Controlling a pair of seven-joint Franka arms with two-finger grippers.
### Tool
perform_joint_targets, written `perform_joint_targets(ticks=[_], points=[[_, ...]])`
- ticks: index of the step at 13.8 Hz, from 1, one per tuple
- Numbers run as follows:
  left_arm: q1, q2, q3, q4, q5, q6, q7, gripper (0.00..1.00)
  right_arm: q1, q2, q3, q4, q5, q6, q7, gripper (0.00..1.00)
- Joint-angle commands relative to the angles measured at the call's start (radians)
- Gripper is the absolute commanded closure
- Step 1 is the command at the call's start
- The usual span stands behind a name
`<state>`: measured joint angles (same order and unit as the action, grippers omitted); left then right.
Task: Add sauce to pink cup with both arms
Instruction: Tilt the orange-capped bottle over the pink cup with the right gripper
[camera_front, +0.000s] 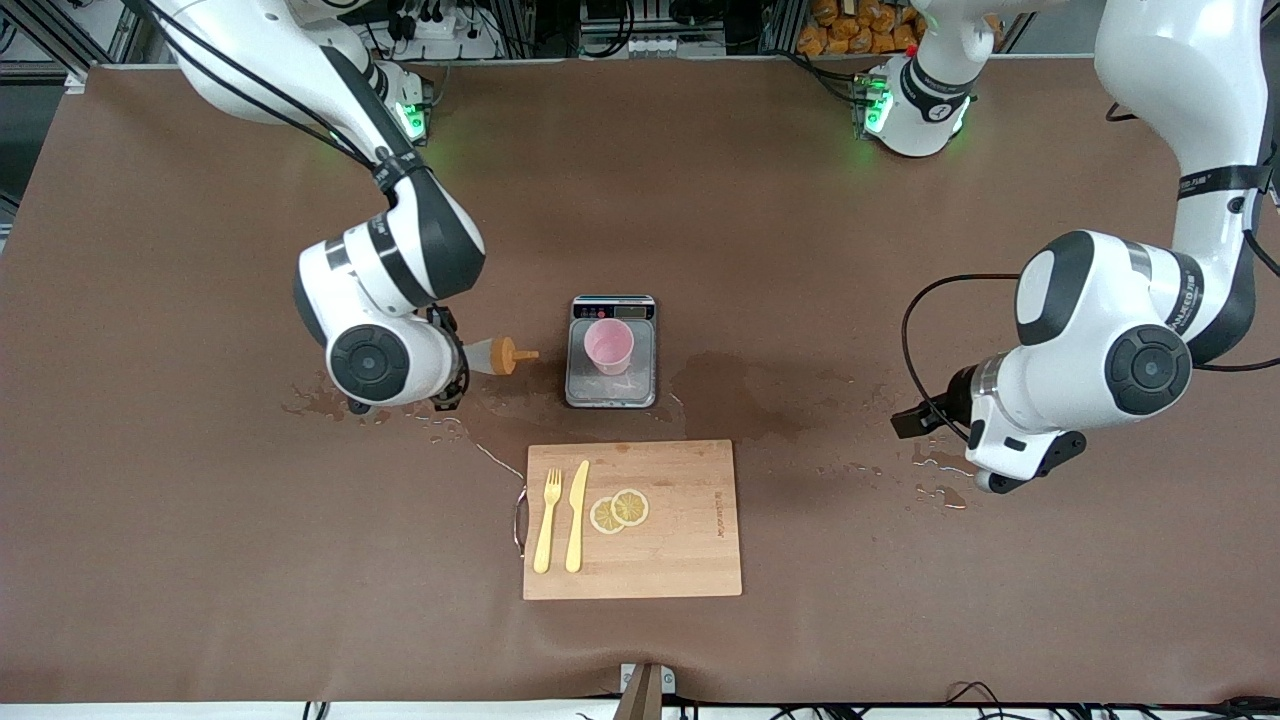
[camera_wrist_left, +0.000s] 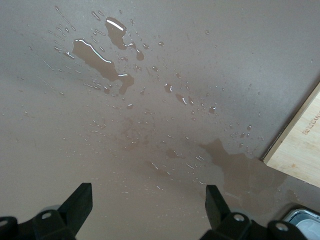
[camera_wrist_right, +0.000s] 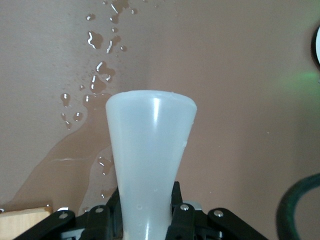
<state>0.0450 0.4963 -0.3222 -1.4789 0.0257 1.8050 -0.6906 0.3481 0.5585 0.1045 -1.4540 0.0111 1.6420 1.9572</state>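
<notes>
Now pink cup (camera_front: 609, 346) upright on scale (camera_front: 611, 392).

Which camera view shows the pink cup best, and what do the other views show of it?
The front view shows it best: the pink cup stands upright on the scale, its round rim and inside fully visible. The left wrist view shows only a corner of the scale, not the cup. The right wrist view shows the sauce bottle, no cup.

Pale-pink plastic cup (camera_front: 609, 346), whitish translucent squeeze bottle (camera_wrist_right: 151, 150) with orange nozzle cap (camera_front: 511, 355), yellow plastic fork (camera_front: 546, 520) and knife (camera_front: 577, 514), brown table cover (camera_front: 200, 560).
</notes>
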Motion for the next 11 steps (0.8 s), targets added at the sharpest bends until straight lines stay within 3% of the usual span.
perform_joint_targets(ticks=[1,7,11], points=[[0.010,-0.028,-0.009,-0.018,0.022,-0.015,0.014,0.00,0.048,-0.009,-0.008,0.000,-0.037,-0.004,0.087,0.61],[0.032,-0.071,-0.008,-0.037,0.025,-0.039,0.158,0.00,0.155,0.034,-0.008,0.020,-0.180,-0.068,0.212,0.61],[0.030,-0.122,-0.011,-0.046,0.026,-0.059,0.245,0.00,0.177,0.080,-0.009,0.136,-0.221,-0.215,0.224,0.63]])
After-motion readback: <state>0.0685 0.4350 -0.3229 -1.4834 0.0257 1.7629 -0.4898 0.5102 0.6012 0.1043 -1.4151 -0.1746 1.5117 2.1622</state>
